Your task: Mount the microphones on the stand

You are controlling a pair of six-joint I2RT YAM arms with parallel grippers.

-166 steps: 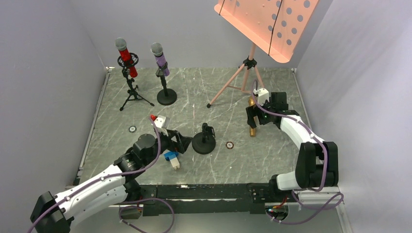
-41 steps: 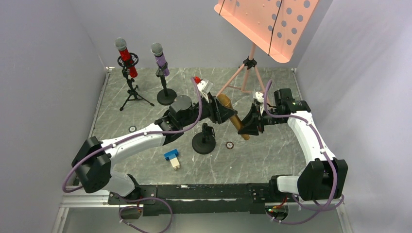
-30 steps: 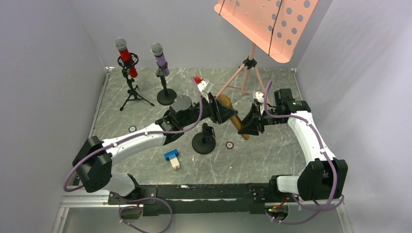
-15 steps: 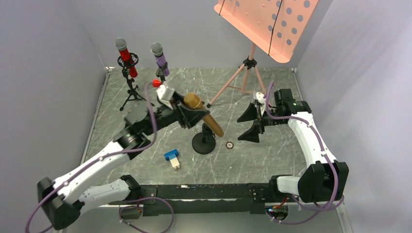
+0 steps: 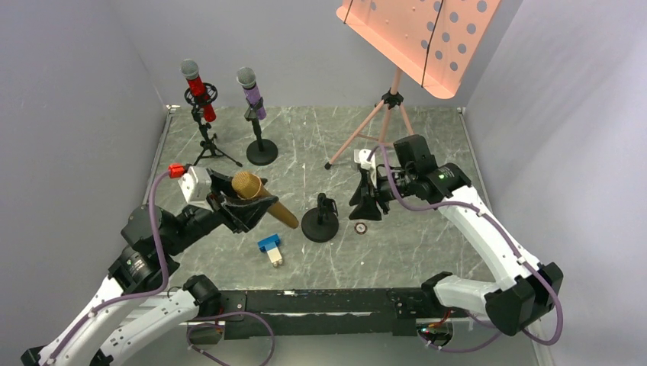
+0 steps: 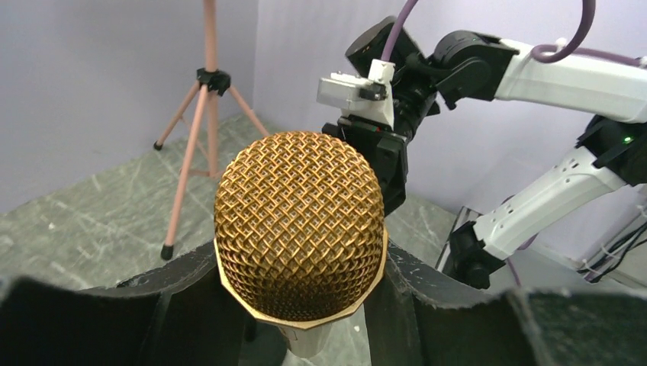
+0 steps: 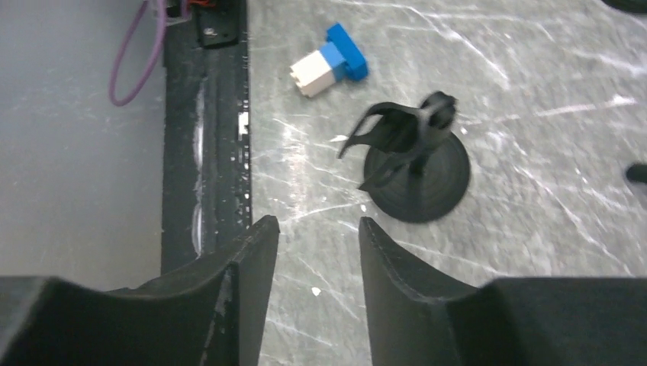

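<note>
Left gripper (image 5: 243, 206) clamped on gold mic (image 5: 259, 200), up left of empty stand (image 5: 320, 223). Right gripper (image 5: 368, 202) jaws apart, empty, just right of stand. Step: mounting gold mic. Next: seat handle in clip (image 7: 404, 133).

— What place is this?
— A robotics lab cell: plain grey walls (image 5: 69, 114) box in a marble-patterned counter (image 5: 427, 252), and the left arm (image 5: 130, 316) and right arm (image 5: 488, 236) (white, purple-cabled) are bolted to a rail (image 5: 320, 301) at its near edge.
</note>
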